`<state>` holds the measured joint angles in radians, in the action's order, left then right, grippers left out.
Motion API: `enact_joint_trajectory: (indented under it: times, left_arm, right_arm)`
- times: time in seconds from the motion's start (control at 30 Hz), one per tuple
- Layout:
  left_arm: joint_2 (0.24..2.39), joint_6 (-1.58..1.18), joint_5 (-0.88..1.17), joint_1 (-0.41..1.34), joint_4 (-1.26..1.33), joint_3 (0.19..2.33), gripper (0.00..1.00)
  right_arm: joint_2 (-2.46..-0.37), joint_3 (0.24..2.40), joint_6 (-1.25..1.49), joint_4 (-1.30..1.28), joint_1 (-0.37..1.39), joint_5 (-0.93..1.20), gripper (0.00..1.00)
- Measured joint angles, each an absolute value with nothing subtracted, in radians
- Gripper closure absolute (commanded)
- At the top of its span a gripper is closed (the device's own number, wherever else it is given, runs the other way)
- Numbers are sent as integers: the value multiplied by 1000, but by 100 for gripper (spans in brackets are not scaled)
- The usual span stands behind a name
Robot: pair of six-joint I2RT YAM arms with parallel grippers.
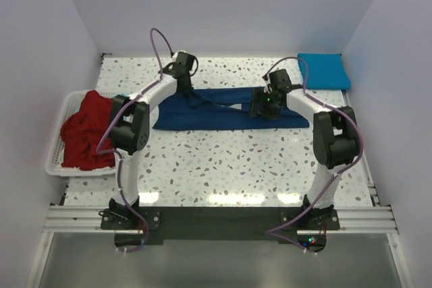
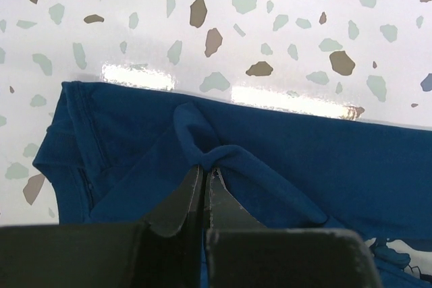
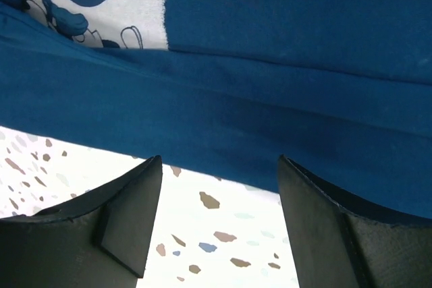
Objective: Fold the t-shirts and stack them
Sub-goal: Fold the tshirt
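Note:
The navy t-shirt (image 1: 229, 116) lies as a long folded strip across the middle of the table. My left gripper (image 1: 186, 91) is at its far left part and is shut on a pinched ridge of the navy cloth (image 2: 206, 166). My right gripper (image 1: 258, 109) is over the strip's right half. It is open and empty (image 3: 219, 163), with an edge of the navy shirt (image 3: 270, 65) just past its fingertips. The pale cartoon print (image 3: 101, 15) shows on the shirt. A folded turquoise t-shirt (image 1: 324, 71) lies at the far right corner. A red t-shirt (image 1: 84, 133) is heaped in the basket.
The white slatted basket (image 1: 57, 166) stands at the table's left edge. White walls close in the table at the back and on both sides. Speckled tabletop (image 1: 229, 160) shows between the navy shirt and the arm bases.

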<state>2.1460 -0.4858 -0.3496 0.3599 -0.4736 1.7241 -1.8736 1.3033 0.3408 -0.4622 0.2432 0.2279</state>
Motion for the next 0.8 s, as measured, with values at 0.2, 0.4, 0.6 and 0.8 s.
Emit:
enact_joint_trajectory:
  times: [0.2,0.4,0.6,0.8]
  left_arm:
    - [2182,-513,-335,338,-480,1740,100]
    - [2192,-516,-319,326,-487,1740,100]
    - [2192,-516,-310,326,-487,1740,100]
    - [2192,-514,-305,326,-487,1739,100]
  right_arm:
    - [-1936,1327,348,-446,243,231,28]
    - [-1987,1377,350,-433,239,223,28]
    - [-2011,1406,354,-416,200,189,27]
    - [-2011,1410,363,-410,111,139,27]
